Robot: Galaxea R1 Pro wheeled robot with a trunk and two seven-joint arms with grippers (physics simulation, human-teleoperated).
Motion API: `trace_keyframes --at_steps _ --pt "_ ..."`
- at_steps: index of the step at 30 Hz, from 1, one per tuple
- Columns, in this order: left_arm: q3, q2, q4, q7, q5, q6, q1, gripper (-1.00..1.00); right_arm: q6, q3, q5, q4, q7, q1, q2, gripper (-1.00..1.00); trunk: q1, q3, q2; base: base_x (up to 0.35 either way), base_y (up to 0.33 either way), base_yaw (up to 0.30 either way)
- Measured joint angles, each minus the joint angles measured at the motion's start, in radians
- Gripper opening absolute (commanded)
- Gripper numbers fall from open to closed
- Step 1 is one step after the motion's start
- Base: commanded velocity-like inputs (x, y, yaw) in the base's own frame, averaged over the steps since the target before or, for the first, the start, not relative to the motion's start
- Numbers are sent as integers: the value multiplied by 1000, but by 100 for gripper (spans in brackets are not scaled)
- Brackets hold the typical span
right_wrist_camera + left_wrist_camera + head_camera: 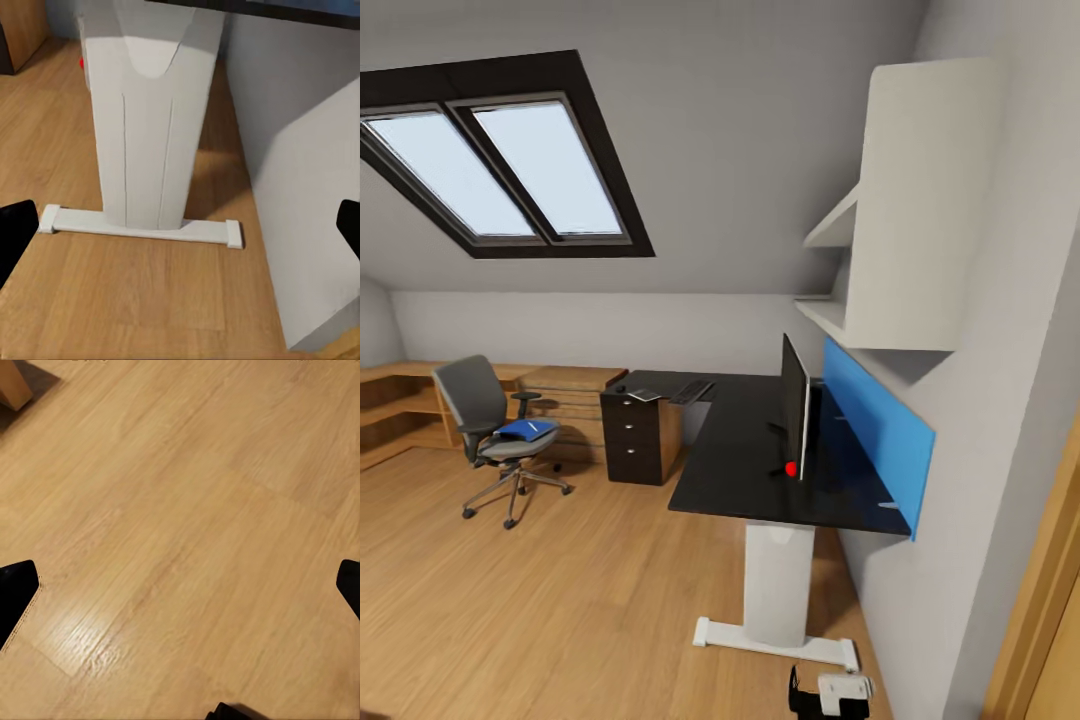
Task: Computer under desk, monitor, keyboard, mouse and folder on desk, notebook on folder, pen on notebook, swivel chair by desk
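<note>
Left of the desk (pixel 760 455) sits the swivel chair (pixel 495 430), blue folder (pixel 526 430) on its seat. Keyboard (pixel 692 391) lies on the surface's far end, monitor (pixel 796 405) nearer the wall. Both grippers' fingers (pixel 16 592) (pixel 15 232) spread wide, holding nothing.

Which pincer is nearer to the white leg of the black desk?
The right pincer: its camera looks straight at the white desk leg, close ahead. The left pincer hangs over bare light wood floor, no leg before it.
</note>
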Motion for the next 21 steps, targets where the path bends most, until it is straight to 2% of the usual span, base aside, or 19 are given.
trace_keyframes --at_steps 10,21 --pt "0 -1 0 -1 0 -1 0 100 -57 -1 -2 70 31 0 4 100 0 0 0 0 314 17" --pt "2 -1 0 -1 0 -1 0 100 -58 -3 -1 76 31 0 16 100 0 -2 0 0 308 230"
